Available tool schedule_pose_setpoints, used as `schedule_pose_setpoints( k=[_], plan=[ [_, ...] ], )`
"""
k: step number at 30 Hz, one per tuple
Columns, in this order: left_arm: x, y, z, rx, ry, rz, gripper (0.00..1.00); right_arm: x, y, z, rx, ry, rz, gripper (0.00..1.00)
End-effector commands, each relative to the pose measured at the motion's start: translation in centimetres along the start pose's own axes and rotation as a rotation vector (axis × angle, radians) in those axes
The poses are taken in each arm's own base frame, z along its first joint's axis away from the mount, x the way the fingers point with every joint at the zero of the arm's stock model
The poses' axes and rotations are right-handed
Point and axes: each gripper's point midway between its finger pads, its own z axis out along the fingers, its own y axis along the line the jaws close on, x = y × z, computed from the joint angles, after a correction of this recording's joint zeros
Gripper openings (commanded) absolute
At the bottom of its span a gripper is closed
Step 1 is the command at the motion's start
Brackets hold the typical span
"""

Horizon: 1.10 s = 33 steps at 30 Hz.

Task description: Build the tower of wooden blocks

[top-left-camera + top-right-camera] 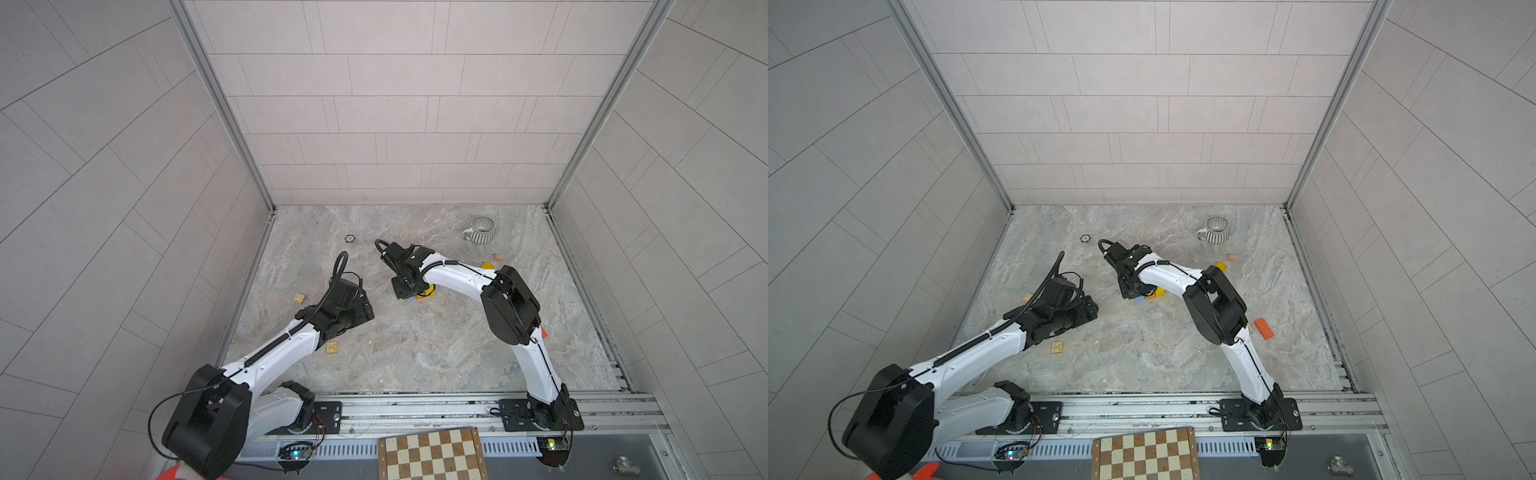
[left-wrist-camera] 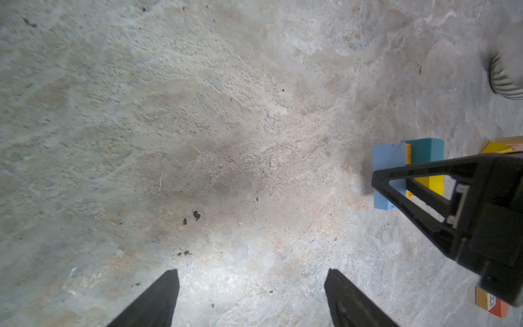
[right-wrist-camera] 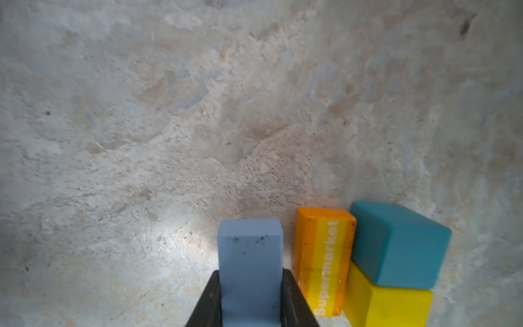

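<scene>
The right hand [image 3: 250, 283] has both fingers pressed to the sides of a pale blue block [image 3: 250, 249]. It grips the block low, so most of it sticks out past the fingertips. I cannot tell whether the block has left the counter [image 2: 198, 113].

The start of the tower [image 3: 365, 271] stands just beside that hand. It has an orange block [image 3: 325, 254] printed "Supermarket" and, on its far side, a teal block [image 3: 396, 243] sitting on a yellow block [image 3: 390, 305]. The teal one sits slightly askew.

To my eye the blue piece goes on top next. It should rise straight up so it clears the orange neighbour. Then it should come down flat and centred on the teal face, with a gentle release.

The left hand [image 2: 252, 277] hangs wide open and empty over bare counter, with the stack well off to its side.
</scene>
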Motion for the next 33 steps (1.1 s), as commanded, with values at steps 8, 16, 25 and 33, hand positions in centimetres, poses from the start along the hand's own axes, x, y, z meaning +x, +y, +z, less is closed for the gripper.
schedule_pose_setpoints(
  k=[8, 16, 25, 33],
  plan=[
    [-1.0, -1.5, -0.5, 0.034, 0.007, 0.011, 0.87, -1.2, -2.5, -3.5, 0.021, -0.046, 0.029, 0.25],
    [-1.0, -1.6, -0.1, 0.030, 0.012, 0.014, 0.88, -1.1, -3.8, -2.8, 0.034, -0.037, 0.046, 0.25],
    [-0.7, -1.4, 0.3, 0.027, 0.021, 0.014, 0.87, -1.0, -4.1, -2.2, 0.043, -0.027, 0.048, 0.27],
    [-0.7, -1.3, 0.3, 0.026, 0.021, 0.013, 0.88, -0.9, -4.2, -2.1, 0.046, -0.025, 0.047, 0.31]
  ],
)
